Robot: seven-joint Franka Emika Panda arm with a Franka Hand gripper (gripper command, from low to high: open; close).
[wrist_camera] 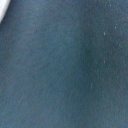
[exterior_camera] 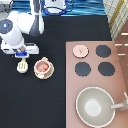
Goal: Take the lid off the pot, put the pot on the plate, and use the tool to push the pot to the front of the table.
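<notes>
The arm reaches down from the exterior view's top and bends toward that view's left, its white links ending over the left part of the black bench [exterior_camera: 35, 105]. The end effector [exterior_camera: 22, 54] hangs low there, its blue block facing the bench, directly above the tool [exterior_camera: 22, 65]. It is closed on the tool's handle.

The tool is held just off the bench, its broad cream head toward the exterior view's bottom and its handle running up under the end effector. Just beside it, toward the exterior view's right, the pot [exterior_camera: 43, 67] sits on the plate [exterior_camera: 37, 74], whose cream rim shows around the pot's base. The pot is uncovered, its reddish contents visible. Pot and plate are close to the end effector, below it and to its right in the exterior view.

The lid [exterior_camera: 80, 50] rests on the stove counter [exterior_camera: 95, 82], well apart from the pot, on the burner place nearest the exterior view's top left. The sink sits at the counter's lower end.

The wrist view shows only the dark bench surface [wrist_camera: 64, 70], probably from very near.
</notes>
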